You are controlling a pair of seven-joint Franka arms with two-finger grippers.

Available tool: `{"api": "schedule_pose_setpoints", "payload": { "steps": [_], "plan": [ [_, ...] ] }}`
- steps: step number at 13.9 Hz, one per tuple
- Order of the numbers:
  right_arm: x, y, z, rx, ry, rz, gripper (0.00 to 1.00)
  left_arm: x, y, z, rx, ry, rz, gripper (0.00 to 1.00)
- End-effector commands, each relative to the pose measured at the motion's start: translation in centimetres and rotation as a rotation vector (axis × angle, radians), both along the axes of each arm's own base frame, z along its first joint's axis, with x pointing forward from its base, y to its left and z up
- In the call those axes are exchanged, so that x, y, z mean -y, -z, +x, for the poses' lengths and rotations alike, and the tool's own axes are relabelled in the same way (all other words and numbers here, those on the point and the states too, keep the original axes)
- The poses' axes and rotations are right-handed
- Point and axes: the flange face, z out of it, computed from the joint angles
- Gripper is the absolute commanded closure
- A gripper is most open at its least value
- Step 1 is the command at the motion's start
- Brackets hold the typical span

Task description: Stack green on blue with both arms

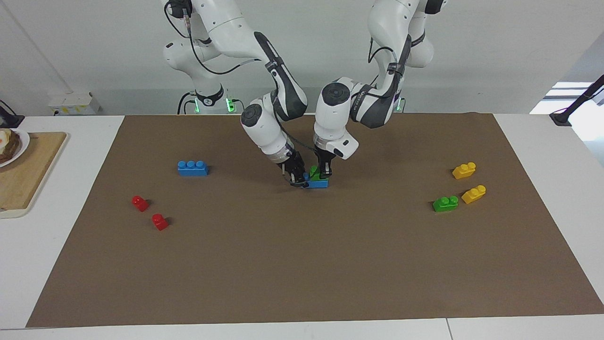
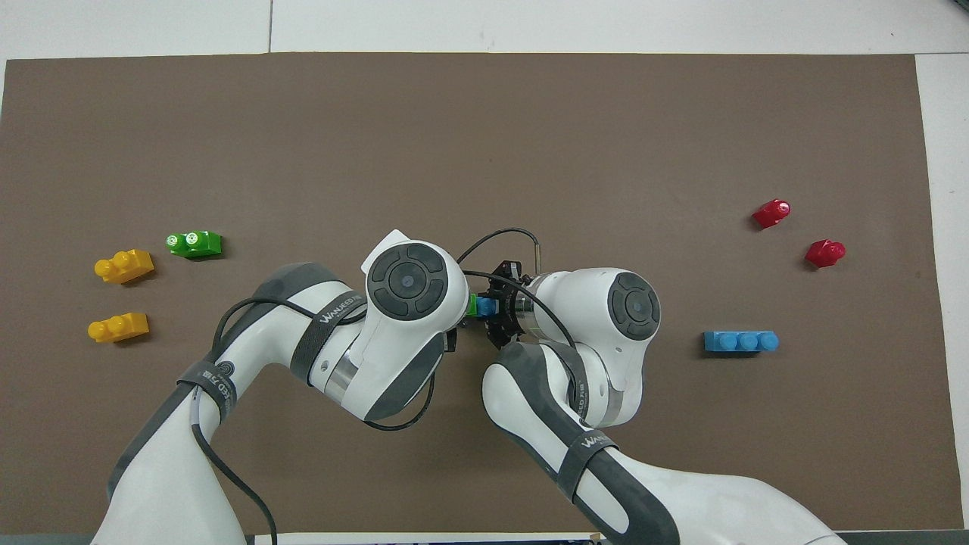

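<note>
A blue three-stud brick [image 1: 320, 183] lies at the middle of the brown mat, with a green two-stud brick [image 1: 314, 170] on top of it. My left gripper [image 1: 324, 174] comes straight down and is shut on the green brick. My right gripper [image 1: 298, 180] comes in tilted from the right arm's end and is shut on the end of the blue brick. In the overhead view only slivers of the green brick [image 2: 472, 305] and the blue brick [image 2: 486, 306] show between the two wrists. The left gripper's fingers are hidden there.
A second blue brick [image 1: 192, 167] and two red bricks [image 1: 140, 203] [image 1: 160, 221] lie toward the right arm's end. A second green brick [image 1: 445, 203] and two yellow bricks [image 1: 464, 170] [image 1: 473, 194] lie toward the left arm's end. A wooden board [image 1: 28, 174] sits off the mat.
</note>
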Motion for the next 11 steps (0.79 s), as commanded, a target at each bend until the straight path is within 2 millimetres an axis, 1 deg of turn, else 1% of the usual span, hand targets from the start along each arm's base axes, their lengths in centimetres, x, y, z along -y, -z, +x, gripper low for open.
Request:
{"api": "schedule_pose_setpoints", "payload": {
  "steps": [1, 2, 5, 8, 9, 10, 11],
  "plan": [
    [0.5, 0.8, -0.1, 0.011, 0.008, 0.004, 1.00, -0.7, 1.9, -0.5, 0.001, 0.027, 0.017, 0.70],
    [0.5, 0.8, -0.1, 0.011, 0.008, 0.004, 1.00, -0.7, 1.7, -0.4, 0.001, 0.048, 0.018, 0.01],
    [0.5, 0.8, -0.1, 0.010, 0.010, 0.004, 1.00, -1.0, 0.4, -0.3, 0.007, 0.053, 0.020, 0.00],
    [0.8, 0.8, 0.2, 0.007, 0.020, 0.005, 0.99, -2.2, -2.2, 0.4, 0.024, 0.036, 0.018, 0.00],
    [0.7, 0.7, 0.3, 0.009, 0.018, 0.007, 0.74, -2.8, -3.4, 0.9, 0.033, 0.061, 0.017, 0.00],
    [0.6, 0.7, 0.3, 0.007, 0.017, 0.008, 0.44, -3.6, -4.4, 1.2, 0.032, 0.104, 0.024, 0.00],
    [0.5, 0.5, 0.4, 0.003, 0.018, 0.011, 0.20, -4.5, -5.6, 1.3, 0.031, 0.161, 0.034, 0.00]
  ]
}}
